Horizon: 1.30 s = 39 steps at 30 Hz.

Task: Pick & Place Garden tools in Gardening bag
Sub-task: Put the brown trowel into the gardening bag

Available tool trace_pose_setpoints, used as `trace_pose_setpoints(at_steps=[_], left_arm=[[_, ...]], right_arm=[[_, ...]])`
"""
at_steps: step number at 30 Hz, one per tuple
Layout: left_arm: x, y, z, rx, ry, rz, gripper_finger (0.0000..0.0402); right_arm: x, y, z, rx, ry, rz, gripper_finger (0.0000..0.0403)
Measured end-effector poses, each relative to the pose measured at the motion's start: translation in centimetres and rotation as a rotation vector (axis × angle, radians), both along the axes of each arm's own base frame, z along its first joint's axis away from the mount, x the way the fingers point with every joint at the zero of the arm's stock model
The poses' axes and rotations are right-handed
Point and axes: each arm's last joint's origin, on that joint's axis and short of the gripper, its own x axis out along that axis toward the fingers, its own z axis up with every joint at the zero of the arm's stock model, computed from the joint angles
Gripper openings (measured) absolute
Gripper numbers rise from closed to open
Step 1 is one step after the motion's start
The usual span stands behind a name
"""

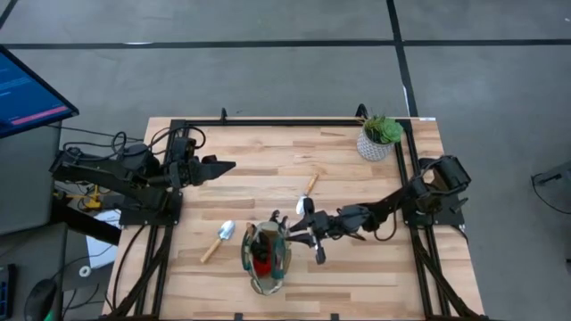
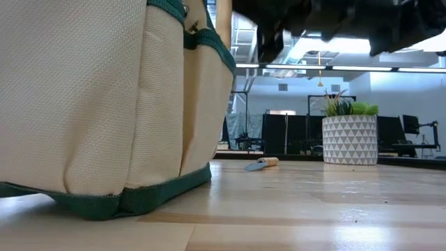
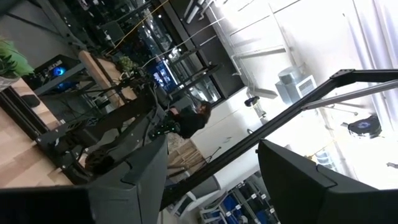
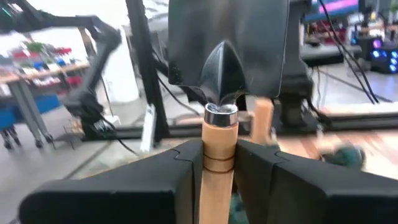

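Note:
The beige gardening bag (image 1: pixel 268 260) with green trim stands near the table's front edge and fills the left of the low view (image 2: pixel 104 104). A red item (image 1: pixel 261 264) shows inside it. My right gripper (image 1: pixel 287 234) is just right of the bag, above its rim, and is shut on a trowel (image 4: pixel 219 93). The trowel stands upright with its blade up. A second trowel (image 1: pixel 217 241) lies flat left of the bag. A third (image 1: pixel 309 189) lies farther back and also shows in the low view (image 2: pixel 261 164). My left gripper (image 1: pixel 219 167) is open and raised at the far left. My right gripper pinches the trowel's wooden handle (image 4: pixel 219 140) just below its metal collar, between its two fingers (image 4: pixel 180 163). The fingers come about level from the table's right and lie across the handle. The trowel is lifted, blade (image 4: pixel 225 68) up, and its handle (image 2: pixel 223 24) hangs down at the bag's rim.
A green plant in a white pot (image 1: pixel 376 141) stands at the far right corner and also shows in the low view (image 2: pixel 350 136). A black frame rail (image 1: pixel 294 121) runs along the table's far edge. The third trowel lies between the bag and the pot.

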Motion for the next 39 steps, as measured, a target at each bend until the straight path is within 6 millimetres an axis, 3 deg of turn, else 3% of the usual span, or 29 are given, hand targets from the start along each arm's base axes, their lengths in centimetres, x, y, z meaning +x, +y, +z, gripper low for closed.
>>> trace_pose_setpoints(at_steps=[5,12,39], left_arm=[[0.0,0.0,0.0,0.0,-0.001,0.0,0.0218],[0.0,0.0,0.0,0.004,-0.001,-0.012,0.0218],[0.0,0.0,0.0,0.004,-0.001,-0.011,0.0218]], right_arm=[[-0.5,0.5,0.7,-0.003,0.008,0.015,0.0062],[-0.4,0.6,-0.9,-0.041,0.12,-0.028,0.0062],[0.0,-0.4,-0.4,-0.023,0.066,-0.037,0.0062]])
